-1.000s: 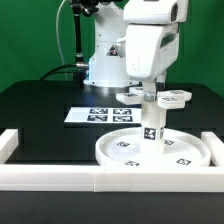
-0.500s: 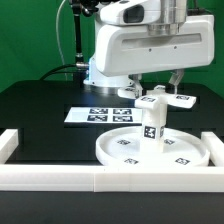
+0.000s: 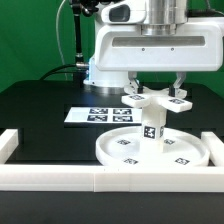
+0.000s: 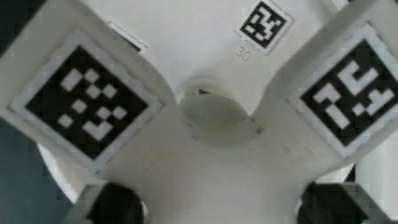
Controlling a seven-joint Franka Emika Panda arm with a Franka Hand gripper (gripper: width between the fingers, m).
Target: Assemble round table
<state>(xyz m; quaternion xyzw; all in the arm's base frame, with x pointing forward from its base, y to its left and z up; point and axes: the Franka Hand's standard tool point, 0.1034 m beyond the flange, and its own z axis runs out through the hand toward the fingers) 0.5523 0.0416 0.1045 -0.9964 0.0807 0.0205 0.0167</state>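
Exterior view: the large rimmed round disc is seen lying flat on the black table, just behind the white straight-walled frame that runs along the near edge. Several small square tags are visible on the disc's face. The short cylindrical post stands upright at the disc's centre, a tag facing the camera.

The four-armed cross-shaped foot is seen directly above the post, level, its tagged arms spreading to both sides (whether it is seated on the post top or held just over it cannot be told from this angle). The gripper is positioned over the foot, its two dark fingers hanging down on either side of the foot's centre. The arm's broad white hand housing fills the upper part of the view.

Wrist view: the foot fills the picture, with two tagged arms visible around a smooth hub that has a small hole at its middle. Two dark finger pads are seen at the picture's edge, one on each side of the hub and close against it. The claw appears clamped on the foot, the jaws set only as far apart as the hub is wide.

The marker board lies flat on the table to the exterior view's left of the disc, behind it, untouched.
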